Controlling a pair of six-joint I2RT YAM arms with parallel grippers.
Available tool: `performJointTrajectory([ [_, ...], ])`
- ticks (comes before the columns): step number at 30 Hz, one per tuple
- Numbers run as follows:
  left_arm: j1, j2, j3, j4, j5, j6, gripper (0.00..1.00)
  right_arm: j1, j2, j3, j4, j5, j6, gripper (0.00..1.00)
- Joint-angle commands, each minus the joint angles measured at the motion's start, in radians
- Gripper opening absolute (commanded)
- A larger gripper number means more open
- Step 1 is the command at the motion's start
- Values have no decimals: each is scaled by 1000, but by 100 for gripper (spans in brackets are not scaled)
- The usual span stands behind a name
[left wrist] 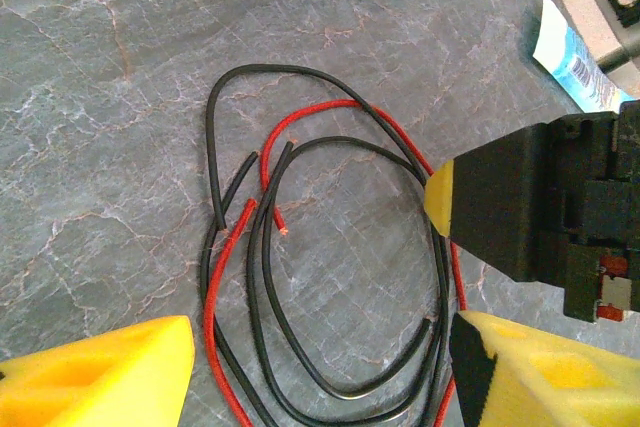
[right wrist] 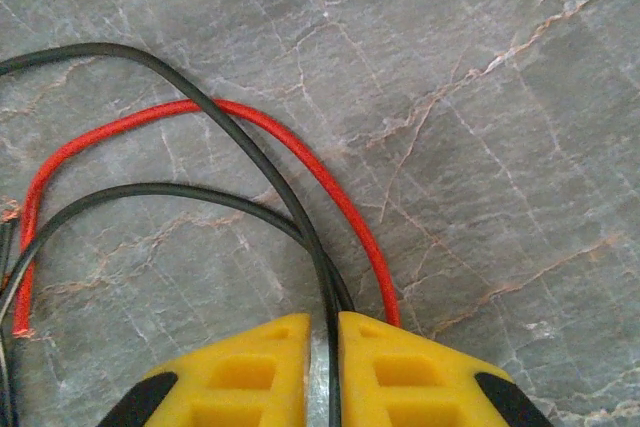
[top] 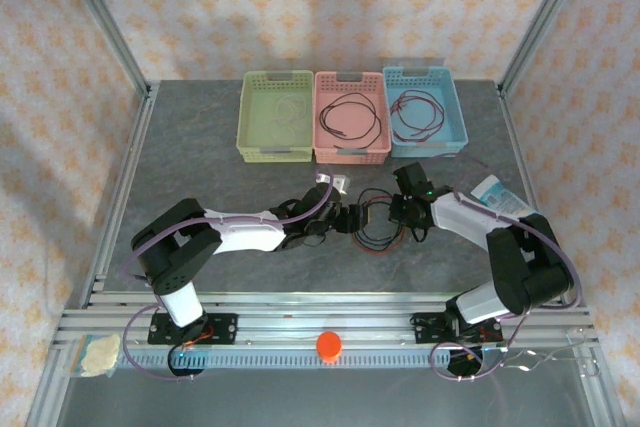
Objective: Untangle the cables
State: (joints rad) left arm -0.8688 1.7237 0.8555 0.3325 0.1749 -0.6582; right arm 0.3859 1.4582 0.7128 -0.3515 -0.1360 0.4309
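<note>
Three baskets: green basket [top: 277, 154], pink basket [top: 352, 155] and blue basket [top: 428, 150], in one row well beyond both pairs of fingertips.
Sorted cables: three, one coil per basket. They are a pale cable [top: 290, 112] in green, a pink-basket cable [top: 350, 119] that is black, and a blue-basket cable [top: 420, 112] that looks dark red.
Done so far: I judge the job about half done or a little more.
Left to do: one tangle [top: 385, 225] on the table [top: 200, 157], its loops crossing over each other.
Tangle count: the left wrist view shows four black ends and two red ends. That suggests two black cables and one red cable [left wrist: 330, 105]. The red could be two pieces, since its lower run leaves the frame.
Grippers: two, facing each other across the tangle.
Left gripper [left wrist: 320, 377]: fingers spread wide and released, with nothing between them. The tangle lies on the table between and just ahead of them.
Right gripper [right wrist: 323, 347]: fingers almost together around a black cable [right wrist: 322, 277] that runs straight into the slit, but not yet closed on it. The red cable passes on beneath one finger, just beside the slit.
Remaining steps, as a guess: grip that black cable and pull it free, then bin each loose cable.
</note>
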Motion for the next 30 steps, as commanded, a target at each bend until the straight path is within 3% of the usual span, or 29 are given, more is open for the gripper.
performJointTrajectory([
  [1,2,8,8,20,-5,-8,70,7,14,3,-4,44,13,16],
  [12,2,8,20,-1,-10,8,69,20,84,5,18,19,3,17],
  [19,16,-10,6,-2,-27,12,69,78,172,65,-84,168,-5,16],
  [24,43,-44,-27,13,-36,2,69,100,205,70,-76,176,5,7],
  [27,58,-62,-37,7,-41,8,69,112,168,70,-56,179,9,0],
  [30,84,-81,-36,-6,-45,24,69,114,90,68,-44,191,3,0],
])
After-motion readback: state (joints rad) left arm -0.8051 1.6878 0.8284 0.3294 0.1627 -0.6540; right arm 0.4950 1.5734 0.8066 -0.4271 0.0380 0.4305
